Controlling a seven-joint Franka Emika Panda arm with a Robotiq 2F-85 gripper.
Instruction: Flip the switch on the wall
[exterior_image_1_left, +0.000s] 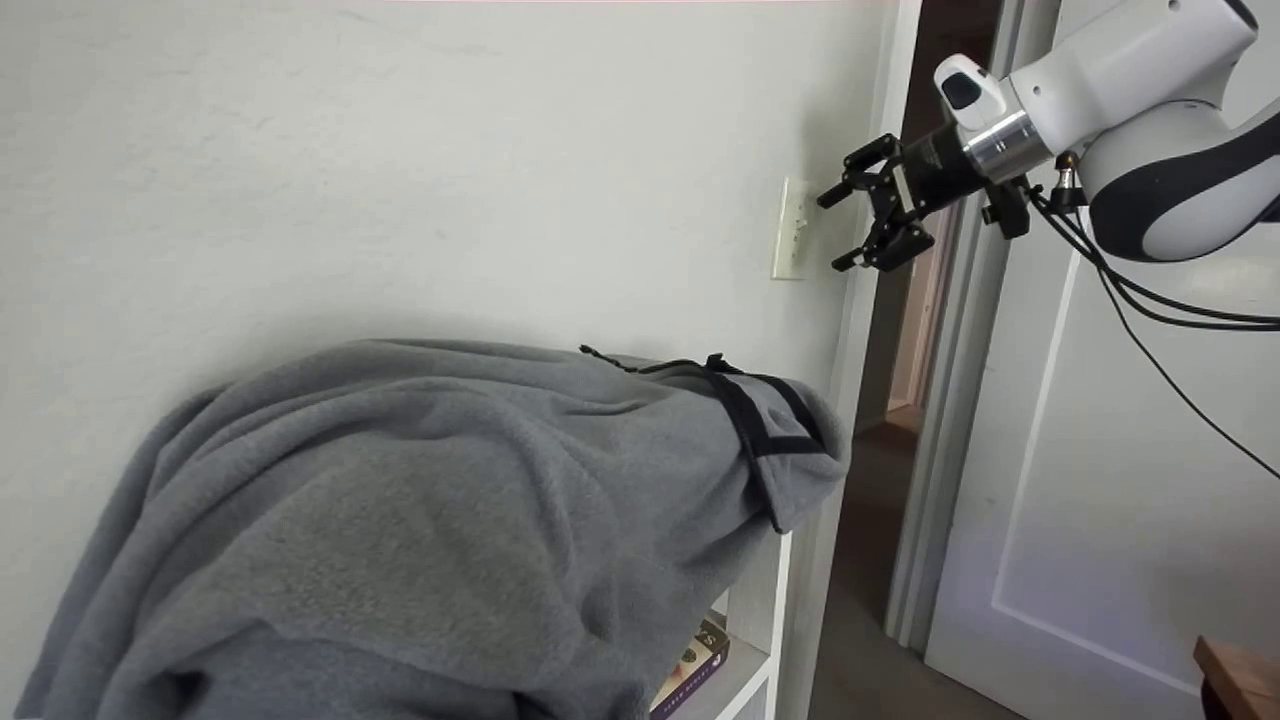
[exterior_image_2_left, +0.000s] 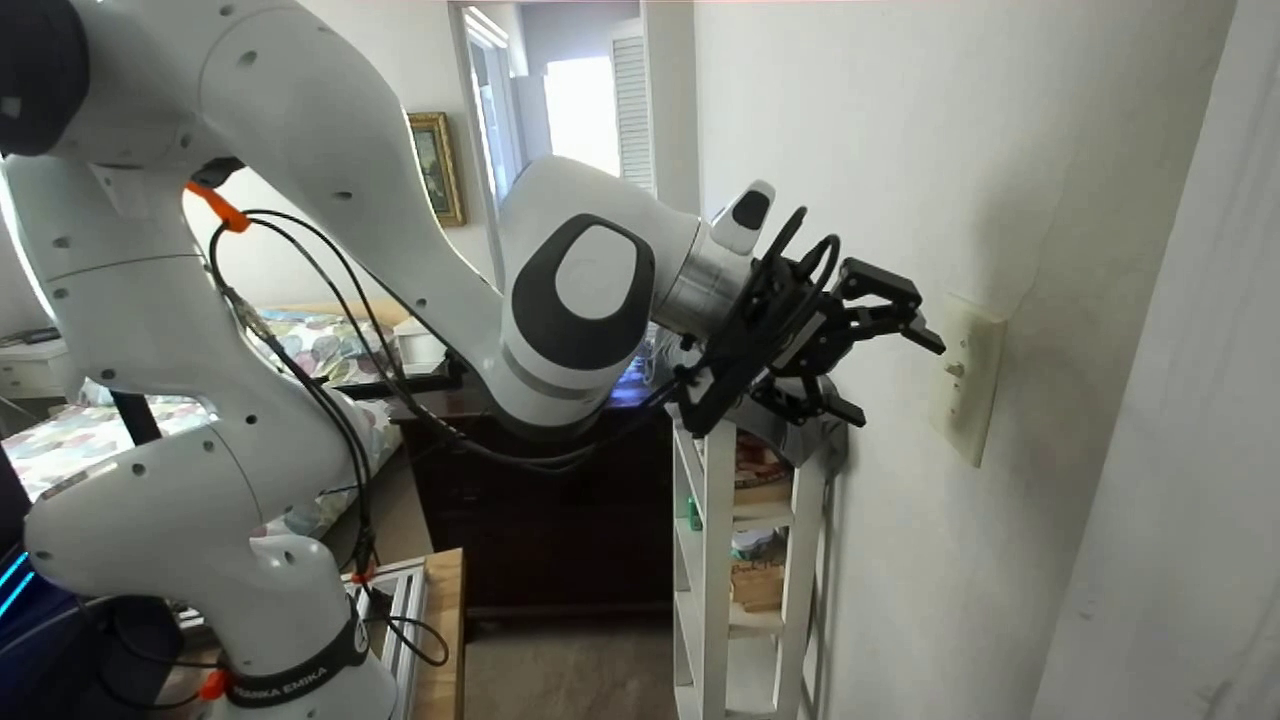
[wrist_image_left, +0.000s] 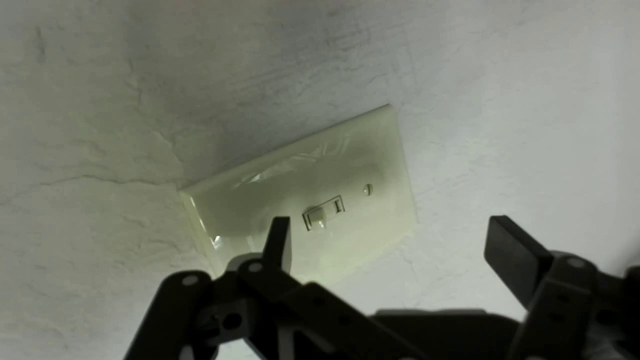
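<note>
Wrist view: the cracked wall (wrist_image_left: 80, 125) is at the left, then comes the switch (wrist_image_left: 300, 192), with the toggle (wrist_image_left: 316, 218) on its face and a screw (wrist_image_left: 368, 189) just right of that. The gripper (wrist_image_left: 389, 227) has its fingers (wrist_image_left: 278, 245) wide apart; one shows in front of the switch's lower edge, the other against wall farther right. In an exterior view, the arm (exterior_image_2_left: 320, 190) stands at left, by the right edge of a wooden top (exterior_image_2_left: 443, 640); past that top's far corner are a dark dresser (exterior_image_2_left: 560, 520), a white shelf (exterior_image_2_left: 717, 560), the gripper, and the switch at right. In an exterior view, a grey fleece (exterior_image_1_left: 450, 530) drapes over the shelf, and a book (exterior_image_1_left: 690, 672) sits on a board below. The switch is upright above the fleece's right end, near the wall's right edge, beside the door frame (exterior_image_1_left: 862, 320). One fingertip (exterior_image_1_left: 834, 194) is close to the switch; I cannot tell whether they touch. Farthest right is a white door (exterior_image_1_left: 1090, 520).
</note>
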